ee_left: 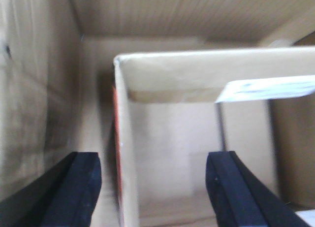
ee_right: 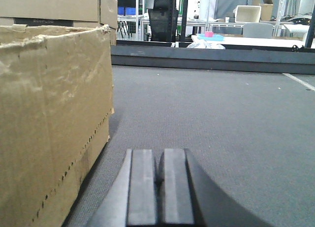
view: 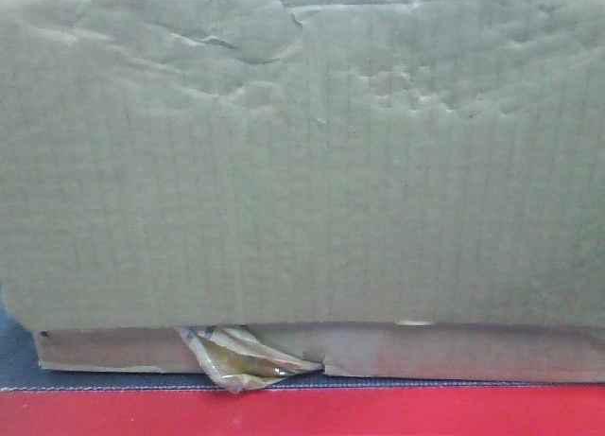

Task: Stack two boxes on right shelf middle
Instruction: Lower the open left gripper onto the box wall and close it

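A large brown box (view: 302,162) with a dented, creased face fills the front view. It rests on a flatter box (view: 444,353) with a torn yellowish tape flap (view: 241,360). In the left wrist view my left gripper (ee_left: 152,160) is open among cardboard walls. A thin upright cardboard wall (ee_left: 125,153) stands between its fingers, nearer the left one, with a gap on both sides. My right gripper (ee_right: 158,158) is shut on nothing, low over a grey surface (ee_right: 221,128), just right of a brown box (ee_right: 49,118). The shelf is out of view.
The grey surface ends in a red front edge (view: 302,412). Another carton (ee_right: 54,5) sits behind and above the box at the left of the right wrist view. Far back are a black chair (ee_right: 162,20), tables and a white bin (ee_right: 247,13).
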### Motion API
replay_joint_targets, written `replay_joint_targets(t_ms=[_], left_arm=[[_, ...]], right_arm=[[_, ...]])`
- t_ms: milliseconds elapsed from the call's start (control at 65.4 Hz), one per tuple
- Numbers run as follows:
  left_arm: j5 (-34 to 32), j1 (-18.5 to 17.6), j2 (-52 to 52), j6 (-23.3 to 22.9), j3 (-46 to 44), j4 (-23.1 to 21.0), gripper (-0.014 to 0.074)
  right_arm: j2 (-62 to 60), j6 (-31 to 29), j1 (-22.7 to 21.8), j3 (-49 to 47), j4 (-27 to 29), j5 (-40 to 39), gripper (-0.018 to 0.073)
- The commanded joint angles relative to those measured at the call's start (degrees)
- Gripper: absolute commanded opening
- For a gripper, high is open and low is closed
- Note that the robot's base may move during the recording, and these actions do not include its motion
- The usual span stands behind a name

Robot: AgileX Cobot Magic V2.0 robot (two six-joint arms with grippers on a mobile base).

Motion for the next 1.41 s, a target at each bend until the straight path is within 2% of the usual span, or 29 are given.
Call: replay_joint_targets(t_ms=[0,122,214,352,581,749,963,1391], left_arm=[[1.8,0.0,-0.3,2.4,-4.7,0.1,0.0367],[2.9,0.4,-0.3,6.3,-10.9,3.6,0.0367],[2.9,1.8,-1.3,7.7,-11.3,3.7,0.0367],[2.9,4.5,-2.3,10.5,-8.8,3.2,0.0367],[2.9,9.1,-4.3,10.4,0.4,0.6,0.0367],[2.9,9.1,-4.3,10.4,5.9,-2.8,0.0367],[2.9,9.1,-4.2,10.4,12.5,-3.0,0.0367],[2.9,9.1,-4.2,10.4,13.7,-3.3,0.0367]], right_arm=[[-0.2,0.1,-0.2,0.0,0.1,-0.9,-0.0165],[-0.2,0.1,-0.2,0.0,0.1,-0.9,-0.0165],[-0.2,0.1,-0.2,0.0,0.1,-0.9,-0.0165],[-0.2,0.1,-0.2,0.0,0.1,-0.9,-0.0165],[-0.2,0.1,-0.2,0.0,0.1,-0.9,-0.0165],[-0.2,0.1,-0.2,0.0,0.1,-0.9,-0.0165],[-0.2,0.1,-0.2,0.0,0.1,-0.9,-0.0165],[-0.2,0.1,-0.2,0.0,0.1,-0.9,-0.0165]])
